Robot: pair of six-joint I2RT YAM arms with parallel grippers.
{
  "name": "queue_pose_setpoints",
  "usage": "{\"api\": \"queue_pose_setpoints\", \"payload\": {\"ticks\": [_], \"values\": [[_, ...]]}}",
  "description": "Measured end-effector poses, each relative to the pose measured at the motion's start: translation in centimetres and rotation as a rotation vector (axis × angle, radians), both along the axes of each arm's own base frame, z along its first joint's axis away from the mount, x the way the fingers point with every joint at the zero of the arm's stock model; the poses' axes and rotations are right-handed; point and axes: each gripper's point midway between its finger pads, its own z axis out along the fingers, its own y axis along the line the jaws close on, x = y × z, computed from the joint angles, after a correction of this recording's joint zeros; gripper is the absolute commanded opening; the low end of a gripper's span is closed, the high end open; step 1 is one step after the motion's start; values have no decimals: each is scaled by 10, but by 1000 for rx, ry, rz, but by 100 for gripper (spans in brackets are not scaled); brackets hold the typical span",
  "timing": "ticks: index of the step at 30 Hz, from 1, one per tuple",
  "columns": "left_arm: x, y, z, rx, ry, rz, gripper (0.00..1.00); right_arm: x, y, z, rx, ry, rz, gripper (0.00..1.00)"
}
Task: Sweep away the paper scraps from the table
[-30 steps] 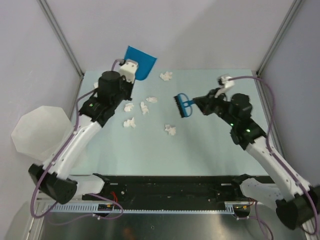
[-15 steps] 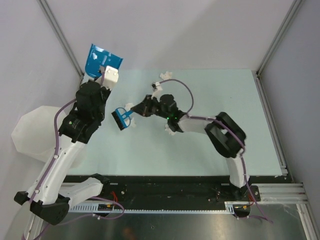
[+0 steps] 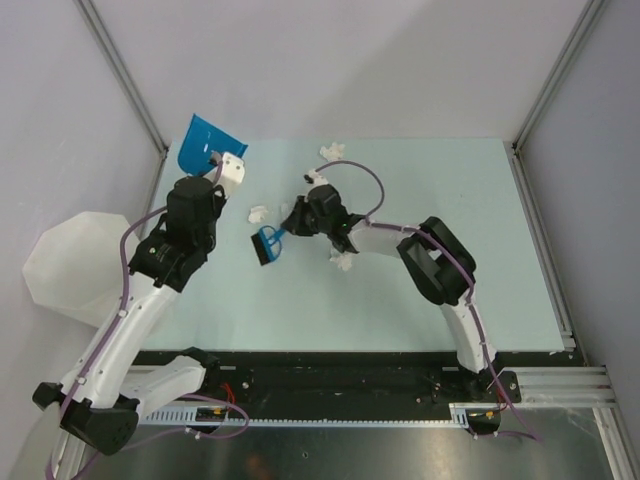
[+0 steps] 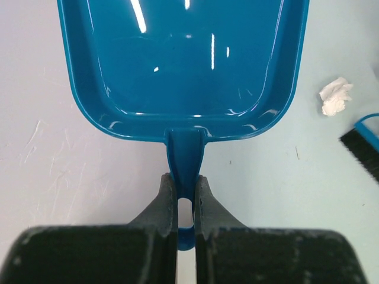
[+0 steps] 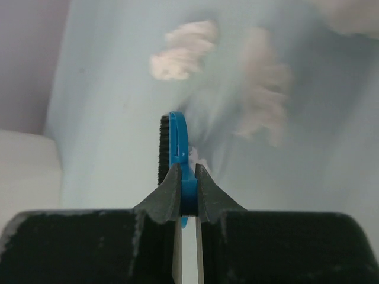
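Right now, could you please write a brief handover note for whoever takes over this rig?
Left pincer: shut on the handle of the dustpan, which is empty and sits at the far-left corner of the table.
Right pincer: shut on the handle of the brush, left of centre.
Paper scraps: at least three loose on the table, one at the far edge, one near the brush, one beside the right arm.
Done: both tools grasped.
Left: sweep every scrap; none collected yet.

The right pincer (image 3: 288, 231) swung the brush (image 3: 268, 245) toward 9 o'clock among the paper scraps (image 3: 258, 212); the left pincer (image 3: 215, 160) carried the dustpan (image 3: 200, 142) toward 9 o'clock too.
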Motion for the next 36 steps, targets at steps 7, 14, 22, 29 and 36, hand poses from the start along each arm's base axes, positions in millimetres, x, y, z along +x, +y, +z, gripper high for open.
{"api": "queue_pose_setpoints", "payload": {"ticks": [7,14,22,29,36], "values": [[3,-11,-27,1,63,-60,0,12,-83,25,-101,12,-47,0],[-1,-30,-103,25,266,-182,0,-16,-108,107,-112,-88,25,0],[-40,-47,-197,28,571,-343,0,-26,-172,159,-286,-217,-121,0],[-94,-87,-263,82,836,-575,0,-36,-227,120,-584,-207,-240,0],[-111,-103,-297,55,1016,-639,0,-52,-228,74,-717,-158,-192,0]]}}
